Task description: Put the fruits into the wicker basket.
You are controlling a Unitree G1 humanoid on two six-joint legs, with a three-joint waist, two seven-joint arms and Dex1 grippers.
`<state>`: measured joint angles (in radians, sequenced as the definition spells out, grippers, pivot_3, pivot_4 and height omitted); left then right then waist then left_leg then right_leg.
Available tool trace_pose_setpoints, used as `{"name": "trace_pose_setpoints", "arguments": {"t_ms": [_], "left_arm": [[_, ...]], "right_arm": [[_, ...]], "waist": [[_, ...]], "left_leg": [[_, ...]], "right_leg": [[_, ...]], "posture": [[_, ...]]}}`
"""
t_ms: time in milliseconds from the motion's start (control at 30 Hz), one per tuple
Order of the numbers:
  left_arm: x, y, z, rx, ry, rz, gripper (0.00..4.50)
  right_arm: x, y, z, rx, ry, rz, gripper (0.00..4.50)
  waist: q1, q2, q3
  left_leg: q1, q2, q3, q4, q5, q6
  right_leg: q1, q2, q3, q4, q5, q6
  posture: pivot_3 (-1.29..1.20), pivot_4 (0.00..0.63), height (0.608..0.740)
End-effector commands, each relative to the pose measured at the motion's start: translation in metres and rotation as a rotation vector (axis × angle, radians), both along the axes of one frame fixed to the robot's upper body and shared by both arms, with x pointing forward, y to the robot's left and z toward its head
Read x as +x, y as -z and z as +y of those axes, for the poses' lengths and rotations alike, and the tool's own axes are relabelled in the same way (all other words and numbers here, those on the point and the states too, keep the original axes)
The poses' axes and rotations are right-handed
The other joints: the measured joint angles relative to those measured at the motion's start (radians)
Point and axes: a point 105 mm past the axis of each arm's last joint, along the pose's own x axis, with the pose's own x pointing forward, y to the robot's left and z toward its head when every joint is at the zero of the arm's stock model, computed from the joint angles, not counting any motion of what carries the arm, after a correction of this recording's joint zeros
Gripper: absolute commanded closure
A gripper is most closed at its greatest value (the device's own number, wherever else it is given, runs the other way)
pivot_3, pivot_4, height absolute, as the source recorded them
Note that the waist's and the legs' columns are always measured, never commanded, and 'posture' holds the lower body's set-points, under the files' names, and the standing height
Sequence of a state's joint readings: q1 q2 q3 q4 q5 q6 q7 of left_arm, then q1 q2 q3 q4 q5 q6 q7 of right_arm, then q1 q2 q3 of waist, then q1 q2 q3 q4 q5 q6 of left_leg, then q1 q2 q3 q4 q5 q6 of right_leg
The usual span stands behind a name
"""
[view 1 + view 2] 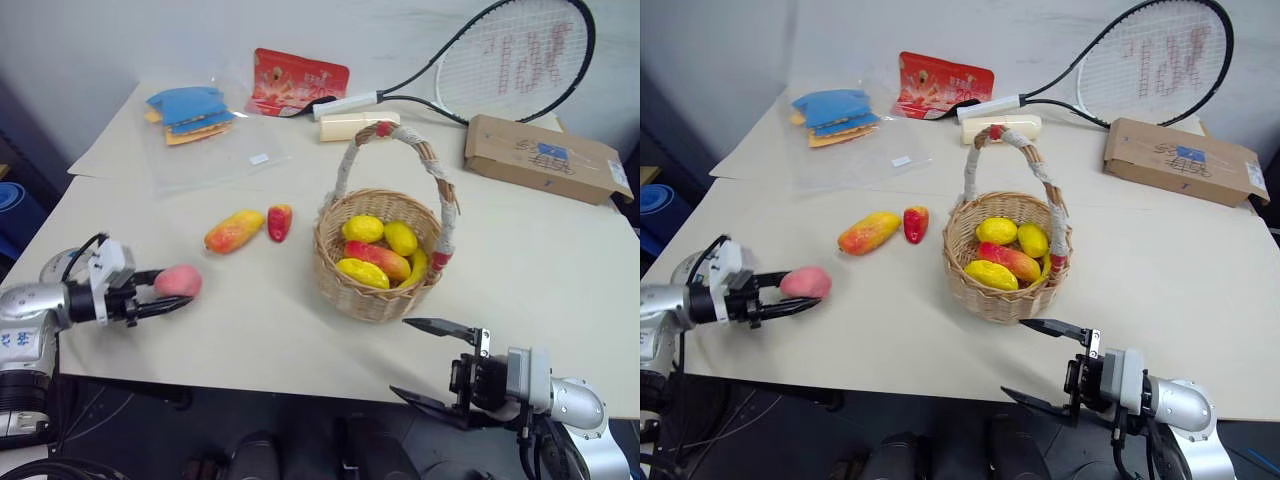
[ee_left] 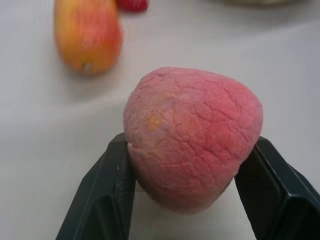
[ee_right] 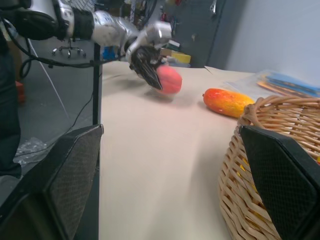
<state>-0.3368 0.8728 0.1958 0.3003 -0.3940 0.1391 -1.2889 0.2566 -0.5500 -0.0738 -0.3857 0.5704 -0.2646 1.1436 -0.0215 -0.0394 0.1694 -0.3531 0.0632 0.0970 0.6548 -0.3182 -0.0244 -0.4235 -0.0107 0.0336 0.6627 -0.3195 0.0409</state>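
Right gripper (image 1: 432,362) sits nearest the camera, low at the table's near edge just in front of the wicker basket (image 1: 380,290), its jaws spread wide with nothing between them; from there, largest to smallest. Behind everything the table (image 1: 540,240) carries a tennis racket (image 1: 520,55) along the far side, a cardboard box (image 1: 545,157) to its right, a red packet (image 1: 298,80) and a clear bag of blue cloths (image 1: 195,115) toward the far left, and a cream cylinder (image 1: 358,125) just behind the basket's arched handle; the basket already holds several yellow and red-yellow fruits; the mango (image 1: 234,231) lies on the bare table left of the basket, its long axis running slantwise toward the basket, with the small red fruit (image 1: 279,222) just beside its far end; smaller than the mango, the pink peach (image 1: 178,282) is pinched between the two black fingers of the left gripper (image 1: 172,293) at the table's left, and appears raised slightly off the surface, though I cannot be sure.

What the coming move turns on, as I judge it: the basket lies to the right of the left gripper, well apart, with mango and red fruit set a little farther back than the straight path; the left arm has the fruit, so it must carry it rightward over the rim and clear of the tall handle.
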Motion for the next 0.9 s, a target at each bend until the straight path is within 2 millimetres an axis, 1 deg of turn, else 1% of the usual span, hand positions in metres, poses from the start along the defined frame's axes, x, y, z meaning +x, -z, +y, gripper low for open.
{"name": "trace_pose_setpoints", "arguments": {"t_ms": [33,100,167,200,267,333,367,433,467,533,567,667,700,767,800,833,900], "left_arm": [[-0.001,-0.037,-0.058,-0.029,0.197,-0.104,2.10],[0.005,-0.045,-0.098,-0.015,0.297,-0.130,2.10],[0.019,-0.057,-0.136,-0.062,0.341,-0.176,2.10],[0.023,-0.062,-0.148,-0.088,0.348,-0.185,2.10],[0.036,-0.070,-0.182,-0.142,0.367,-0.215,2.10],[0.043,-0.072,-0.209,-0.160,0.390,-0.228,2.10],[0.044,-0.069,-0.221,-0.158,0.408,-0.223,2.10],[0.045,-0.060,-0.237,-0.131,0.435,-0.206,2.10],[0.045,-0.057,-0.241,-0.118,0.443,-0.201,2.10],[0.042,-0.054,-0.245,-0.113,0.462,-0.190,1.39],[0.041,-0.055,-0.245,-0.127,0.458,-0.182,1.11],[0.041,-0.060,-0.238,-0.143,0.437,-0.206,0.15],[0.041,-0.064,-0.234,-0.158,0.420,-0.221,0.02],[0.039,-0.080,-0.222,-0.236,0.366,-0.259,0.02],[0.036,-0.084,-0.213,-0.257,0.351,-0.263,0.02],[0.031,-0.083,-0.201,-0.254,0.334,-0.265,0.02],[0.022,-0.073,-0.166,-0.214,0.285,-0.237,0.02]], "right_arm": [[0.008,-0.028,-0.016,0.062,0.151,-0.101,0.00],[0.014,-0.042,-0.029,0.129,0.266,-0.083,0.00],[0.015,-0.050,-0.035,0.142,0.337,-0.094,0.00],[0.016,-0.052,-0.037,0.142,0.361,-0.104,0.00],[0.017,-0.055,-0.041,0.172,0.434,-0.108,0.00],[0.016,-0.055,-0.038,0.179,0.455,-0.104,0.00],[0.015,-0.055,-0.035,0.183,0.459,-0.099,0.00],[0.013,-0.055,-0.031,0.187,0.468,-0.093,0.00],[0.013,-0.055,-0.029,0.188,0.473,-0.091,0.00],[0.012,-0.055,-0.028,0.191,0.492,-0.091,0.00],[0.011,-0.055,-0.028,0.192,0.500,-0.090,0.00],[0.009,-0.053,-0.027,0.190,0.502,-0.086,0.00],[0.008,-0.052,-0.025,0.183,0.490,-0.084,0.00],[0.006,-0.051,-0.023,0.170,0.464,-0.089,0.00],[0.006,-0.050,-0.022,0.167,0.451,-0.092,0.00],[0.005,-0.050,-0.022,0.164,0.440,-0.097,0.00],[0.004,-0.050,-0.019,0.148,0.388,-0.107,0.00]], "waist": [[0.006,0.000,0.000],[0.015,0.001,0.000],[0.021,0.001,0.000],[0.022,0.001,0.000],[0.018,0.001,0.000],[0.011,0.001,0.000],[0.006,0.001,0.000],[-0.004,0.001,0.000],[-0.009,0.001,0.000],[-0.013,0.002,0.001],[-0.014,0.002,0.001],[-0.013,0.002,0.001],[-0.014,0.002,0.001],[-0.013,0.002,0.001],[-0.013,0.002,0.001],[-0.013,0.002,0.001],[-0.020,0.003,0.001]], "left_leg": [[0.000,0.000,0.000,0.000,0.000,0.000],[0.001,-0.001,0.000,0.001,0.000,0.000],[0.001,-0.001,0.000,0.003,0.000,0.000],[0.000,-0.002,0.000,0.004,0.000,0.000],[-0.001,-0.001,0.000,0.005,0.000,0.000],[-0.001,-0.001,0.001,0.006,0.000,0.000],[-0.001,-0.001,0.001,0.006,0.000,0.000],[0.000,-0.001,0.001,0.006,0.000,0.000],[0.000,-0.001,0.000,0.006,0.000,0.000],[0.000,0.000,-0.001,0.006,-0.001,-0.001],[0.000,0.000,-0.001,0.006,-0.001,-0.002],[0.001,0.001,-0.002,0.006,-0.002,-0.004],[0.001,0.001,-0.002,0.006,-0.002,-0.004],[0.002,0.001,-0.001,0.006,-0.002,-0.004],[0.002,0.001,-0.001,0.006,-0.002,-0.004],[0.002,0.001,-0.001,0.006,-0.002,-0.004],[0.002,0.001,-0.001,0.006,-0.002,-0.004]], "right_leg": [[0.001,0.000,0.000,0.000,0.000,0.001],[0.002,0.000,0.001,-0.001,0.001,0.001],[0.002,0.001,0.001,0.000,0.001,0.002],[0.003,0.002,0.001,0.000,0.001,0.003],[0.003,0.004,0.002,-0.001,0.002,0.004],[0.003,0.005,0.004,-0.001,0.002,0.004],[0.003,0.006,0.005,-0.001,0.002,0.004],[0.003,0.007,0.008,-0.001,0.002,0.004],[0.003,0.009,0.009,-0.001,0.002,0.004],[0.003,0.013,0.013,-0.001,0.002,0.004],[0.003,0.016,0.017,0.000,0.002,0.005],[0.003,0.018,0.021,0.001,0.002,0.005],[0.003,0.018,0.021,0.000,0.002,0.005],[0.003,0.018,0.022,0.000,0.002,0.005],[0.002,0.018,0.022,0.000,0.002,0.005],[0.002,0.018,0.022,0.001,0.003,0.005],[0.001,0.018,0.023,0.001,0.003,0.005]], "posture": [[0.00,0.150,0.740],[0.00,0.150,0.740],[0.00,0.150,0.740],[0.00,0.150,0.740],[0.00,0.150,0.740],[0.00,0.150,0.740],[0.00,0.150,0.740],[0.00,0.150,0.740],[0.00,0.150,0.740],[0.00,0.150,0.740],[0.00,0.150,0.740],[0.00,0.150,0.740],[0.00,0.150,0.740],[0.00,0.150,0.740],[0.00,0.150,0.740],[0.00,0.150,0.740],[0.00,0.150,0.740]]}}
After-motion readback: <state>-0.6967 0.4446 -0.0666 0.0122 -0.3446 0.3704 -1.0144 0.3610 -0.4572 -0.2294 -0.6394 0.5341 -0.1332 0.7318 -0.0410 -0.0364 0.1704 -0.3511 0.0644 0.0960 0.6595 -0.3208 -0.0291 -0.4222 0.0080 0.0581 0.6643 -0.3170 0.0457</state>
